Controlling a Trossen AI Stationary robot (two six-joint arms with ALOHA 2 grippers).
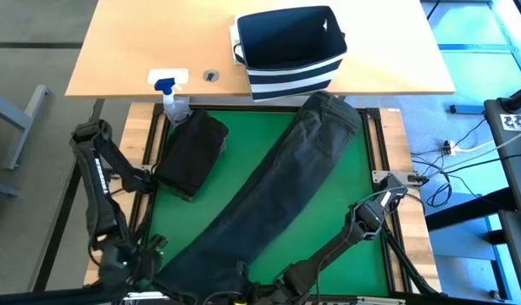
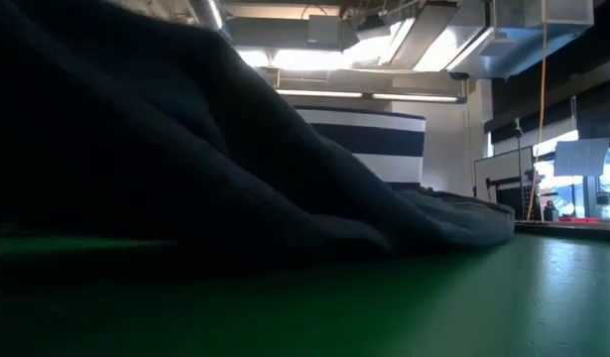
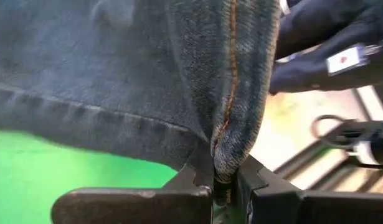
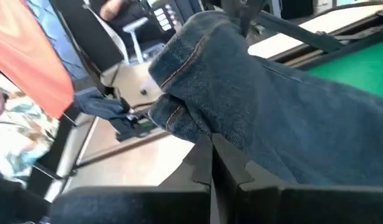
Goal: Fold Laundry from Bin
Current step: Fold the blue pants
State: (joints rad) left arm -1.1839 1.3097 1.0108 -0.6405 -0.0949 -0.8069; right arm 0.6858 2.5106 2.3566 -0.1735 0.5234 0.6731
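A pair of dark blue jeans (image 1: 281,182) lies slantwise across the green mat (image 1: 345,246). Its waist end (image 1: 332,114) rests at the far right, below the bin. The leg ends are at the near left, where both grippers hold them. My left gripper (image 3: 223,182) is shut on the denim, and my right gripper (image 4: 211,149), close beside it, is shut on it too. A folded black garment (image 1: 192,152) lies on the mat's far left. The navy bin with white stripes (image 1: 290,51) stands on the wooden table beyond. My left gripper pinches a stitched seam fold of a jeans leg (image 3: 223,146) between its two fingers, near the leg's end. The cloth rises out of the fingers and spreads away toward the mat. My right gripper pinches the bunched denim just below a leg's hem (image 4: 197,127) between its two fingers, several layers thick. The hem end stands raised above the fingers; the rest of the leg runs down to the mat.
A clear spray bottle with a blue nozzle (image 1: 171,97) stands at the mat's far left corner. The mat's black frame (image 1: 374,144) runs along its right side. Green mat shows bare at the right and between the two garments.
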